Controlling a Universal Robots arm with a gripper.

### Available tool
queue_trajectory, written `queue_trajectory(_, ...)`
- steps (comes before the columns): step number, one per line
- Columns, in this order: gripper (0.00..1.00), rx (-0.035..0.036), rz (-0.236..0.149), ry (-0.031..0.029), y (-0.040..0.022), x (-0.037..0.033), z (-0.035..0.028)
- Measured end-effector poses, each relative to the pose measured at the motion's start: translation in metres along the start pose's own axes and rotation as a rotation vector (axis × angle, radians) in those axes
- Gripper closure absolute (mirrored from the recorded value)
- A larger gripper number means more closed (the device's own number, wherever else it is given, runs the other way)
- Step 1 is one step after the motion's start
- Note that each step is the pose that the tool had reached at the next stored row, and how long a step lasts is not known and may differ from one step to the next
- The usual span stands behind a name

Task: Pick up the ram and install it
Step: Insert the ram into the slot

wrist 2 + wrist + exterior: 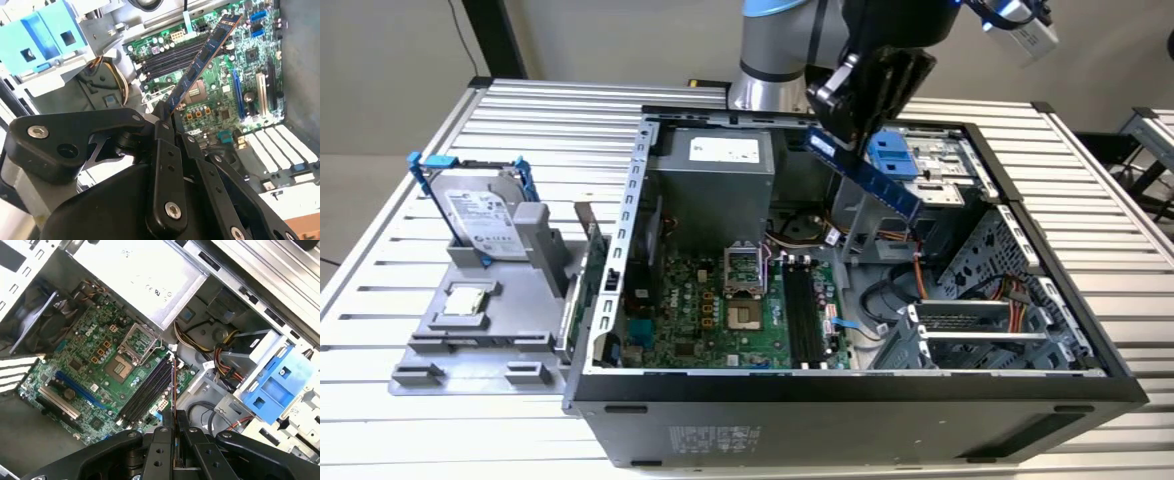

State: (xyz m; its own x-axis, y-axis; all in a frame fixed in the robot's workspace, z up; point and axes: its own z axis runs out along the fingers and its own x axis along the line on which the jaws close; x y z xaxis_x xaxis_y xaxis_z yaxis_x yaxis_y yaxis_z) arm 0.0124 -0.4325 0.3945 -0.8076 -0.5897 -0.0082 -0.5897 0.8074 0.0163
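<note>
While end effector clamps ram, above motherboard

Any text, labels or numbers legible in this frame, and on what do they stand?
Nothing reads clearly.
White label on the power supply: too small.
Label on the hard drive: too small.
Sticker on the case front: blurred.
Chips on the ram held in the pincer: no legible print.

The computer case is set on the bench, the motherboard lying inside. The hard drive is stood beside it, at the exterior view's left. The ram is held above the case.
</note>
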Motion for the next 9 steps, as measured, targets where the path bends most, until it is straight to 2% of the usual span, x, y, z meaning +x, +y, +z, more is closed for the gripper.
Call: queue_trajectory(9, 1.0, 0.0012, 0.146, -0.0024, 0.0, 0.0, 0.0)
